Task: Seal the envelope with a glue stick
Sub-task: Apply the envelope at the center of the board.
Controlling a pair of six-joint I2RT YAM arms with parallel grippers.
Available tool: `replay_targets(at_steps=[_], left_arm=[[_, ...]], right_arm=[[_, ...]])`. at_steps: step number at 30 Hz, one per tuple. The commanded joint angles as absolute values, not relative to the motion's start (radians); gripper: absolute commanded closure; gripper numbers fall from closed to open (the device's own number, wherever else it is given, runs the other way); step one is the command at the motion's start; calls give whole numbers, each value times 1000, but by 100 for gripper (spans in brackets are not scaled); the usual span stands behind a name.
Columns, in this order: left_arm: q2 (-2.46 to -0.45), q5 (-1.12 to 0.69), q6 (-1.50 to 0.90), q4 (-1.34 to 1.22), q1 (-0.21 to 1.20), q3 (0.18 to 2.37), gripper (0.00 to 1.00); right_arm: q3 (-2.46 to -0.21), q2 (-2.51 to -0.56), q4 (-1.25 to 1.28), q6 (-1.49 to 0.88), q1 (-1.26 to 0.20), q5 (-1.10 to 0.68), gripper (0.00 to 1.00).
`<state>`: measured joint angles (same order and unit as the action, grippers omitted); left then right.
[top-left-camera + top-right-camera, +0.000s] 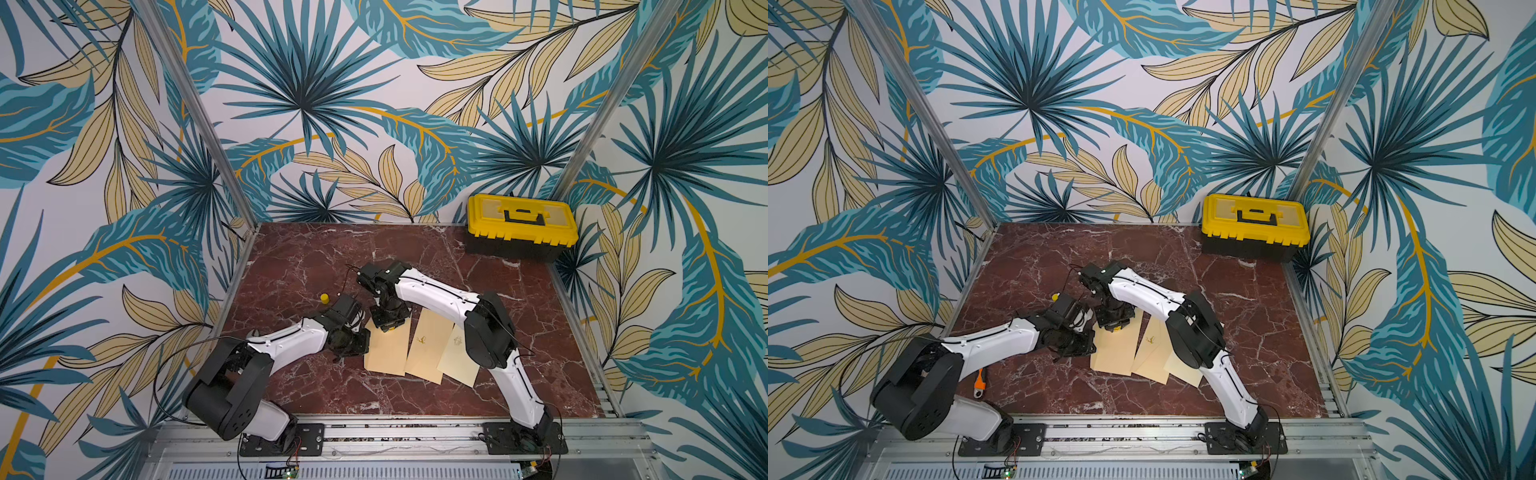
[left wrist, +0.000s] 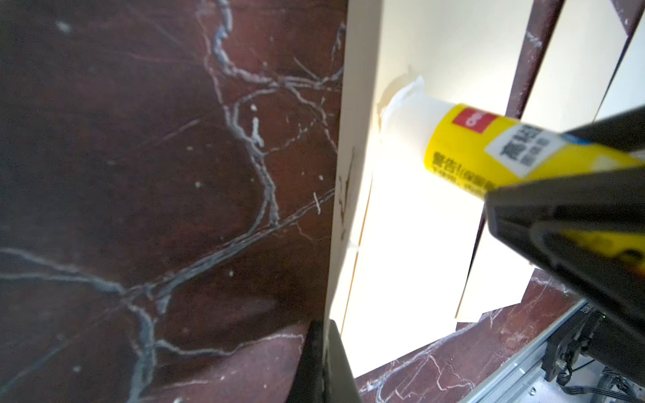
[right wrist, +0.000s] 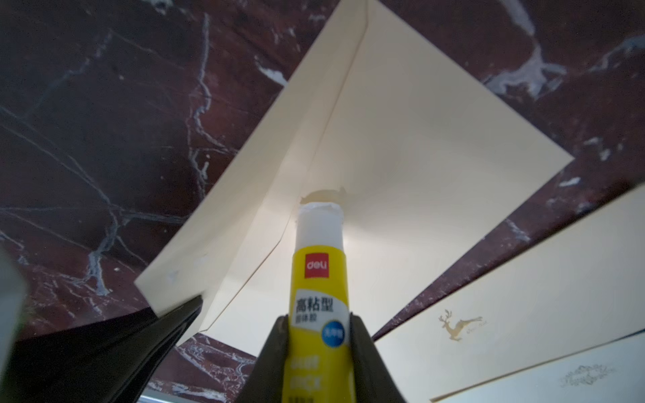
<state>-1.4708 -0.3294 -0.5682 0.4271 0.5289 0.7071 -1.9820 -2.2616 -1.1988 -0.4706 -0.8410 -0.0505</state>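
Right wrist view: the right gripper (image 3: 319, 322) clamps the glue stick (image 3: 319, 275), tip on the envelope (image 3: 436, 132). The left gripper (image 2: 325, 336) pinches the flap (image 2: 352, 104) up; next, probably smear glue along it.

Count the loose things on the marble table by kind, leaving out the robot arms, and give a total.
envelope: 3
glue stick: 1
yellow cap: 1
toolbox: 1
wrench: 1
total: 7
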Motion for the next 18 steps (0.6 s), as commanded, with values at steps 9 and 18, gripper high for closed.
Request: replay_targets(at_steps=[9, 18], left_arm=[[-1451, -307, -550, 451, 530, 713, 100], [-1453, -314, -546, 448, 531, 715, 100]], right_arm=[[-1923, -2233, -1254, -465, -864, -152, 100], [-2007, -2322, -1259, -473, -862, 27, 100]])
